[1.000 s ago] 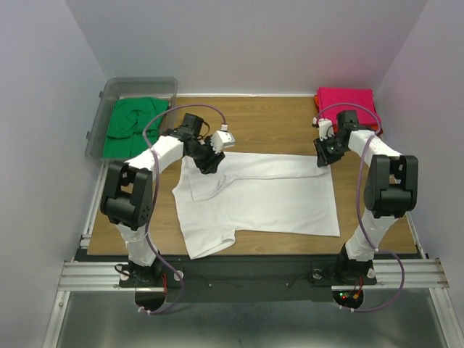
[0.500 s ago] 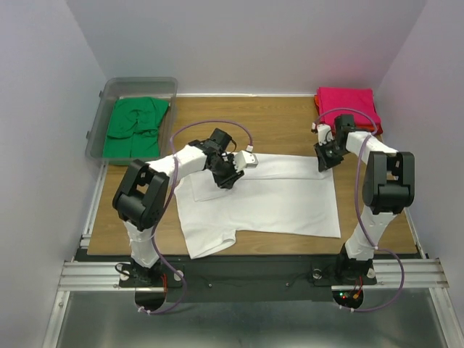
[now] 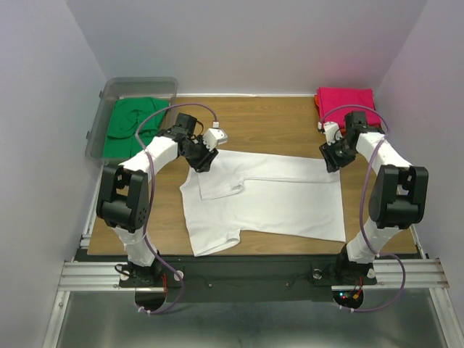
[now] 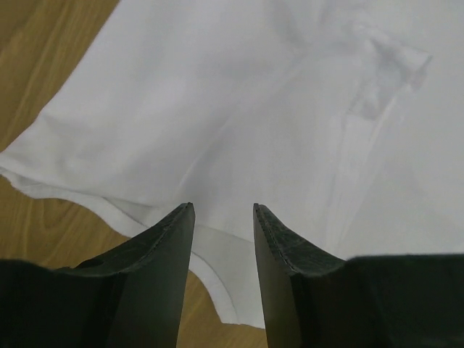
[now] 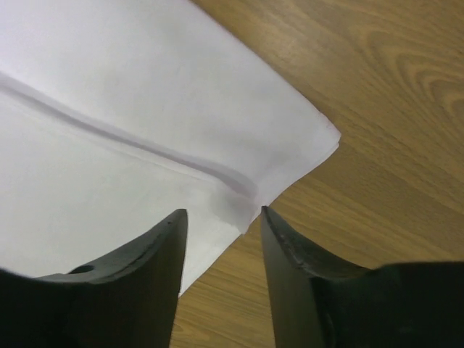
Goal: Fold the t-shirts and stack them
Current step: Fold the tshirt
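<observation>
The white t-shirt (image 3: 268,203) lies spread on the wooden table (image 3: 275,127), its top edge folded over in a narrow band. My left gripper (image 3: 201,162) hovers open over the shirt's upper left part; in the left wrist view the white cloth (image 4: 239,109) lies flat beneath the left gripper (image 4: 223,210), its hem passing between the fingers. My right gripper (image 3: 332,161) stands open at the shirt's upper right corner (image 5: 109,109); the right gripper (image 5: 221,214) straddles that corner's edge with nothing pinched. A green t-shirt (image 3: 130,127) lies in the bin. A folded magenta t-shirt (image 3: 346,101) sits at the back right.
The clear grey plastic bin (image 3: 141,85) stands at the back left corner of the table. White walls close in the table on three sides. Bare wood (image 5: 391,109) shows to the right of the shirt's corner and along the back.
My left gripper has swung back from the shirt's middle to its upper left. The right gripper moved slightly right, and the shirt shifted right with it. Both jaws have opened wider.
</observation>
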Available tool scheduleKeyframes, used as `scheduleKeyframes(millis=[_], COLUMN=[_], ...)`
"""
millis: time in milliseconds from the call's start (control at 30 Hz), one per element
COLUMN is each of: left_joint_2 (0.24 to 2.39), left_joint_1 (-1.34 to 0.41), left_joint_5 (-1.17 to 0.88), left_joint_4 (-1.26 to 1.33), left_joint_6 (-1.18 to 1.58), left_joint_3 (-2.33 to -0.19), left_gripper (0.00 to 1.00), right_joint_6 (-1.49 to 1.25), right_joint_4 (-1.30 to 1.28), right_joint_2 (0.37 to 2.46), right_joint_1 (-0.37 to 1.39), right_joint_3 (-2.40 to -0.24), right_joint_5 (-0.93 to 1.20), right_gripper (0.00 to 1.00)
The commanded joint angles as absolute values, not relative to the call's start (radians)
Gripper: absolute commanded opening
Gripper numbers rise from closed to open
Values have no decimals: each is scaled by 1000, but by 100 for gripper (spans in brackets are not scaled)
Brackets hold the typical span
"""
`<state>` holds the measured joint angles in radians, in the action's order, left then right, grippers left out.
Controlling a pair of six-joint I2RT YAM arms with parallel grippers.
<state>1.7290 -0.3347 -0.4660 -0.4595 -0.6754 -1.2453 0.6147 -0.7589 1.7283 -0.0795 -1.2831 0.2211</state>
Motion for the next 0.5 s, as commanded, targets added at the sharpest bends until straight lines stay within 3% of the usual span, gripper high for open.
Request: scheduleKeyframes(millis=[0,167,467], left_joint_2=[1784,1842,1959], left_joint_1=[-302,-296,-282], left_joint_5=[-466,-436,-396], left_joint_4=[-433,-407,-359], left_joint_6=[-606,-577,-499], left_joint_3=[-1350,-1391,-1476], left_gripper=[50,50,49], right_joint_6=[689,684,520], right_joint_4=[-864,-865,-830], right_joint_2=[1735,1710,1928], right_joint_1=[-86,-86,-86], right_joint_3=[-1312,-1314,-1465], right_joint_5=[216,251,347], right_gripper=[53,47,31])
